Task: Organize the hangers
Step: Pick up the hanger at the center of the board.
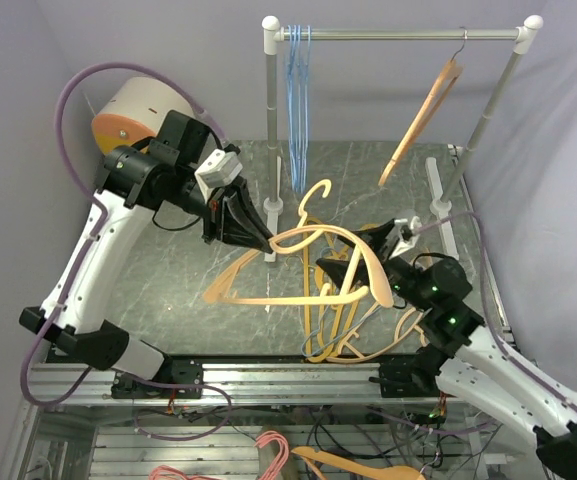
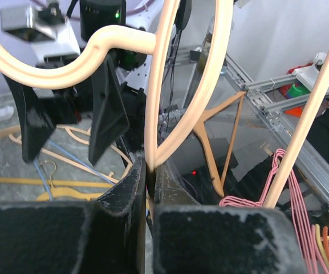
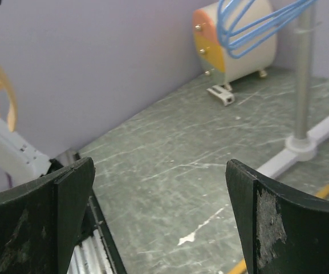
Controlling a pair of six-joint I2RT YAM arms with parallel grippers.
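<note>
The tan hanger [image 1: 268, 299] is held up above the table [image 1: 168, 280], its curved top clamped tight in the left claw [image 1: 264, 243]. The right claw [image 1: 350, 272] stands wide apart beside the hanger's far end, gripping nothing.

Dark marbled table [image 1: 168, 280]. Carries a loose heap of orange hangers [image 1: 318, 300] toward the right. Also bears a rack [image 1: 271, 120] at the back and a cream-orange drum [image 1: 138, 105] far left.
</note>
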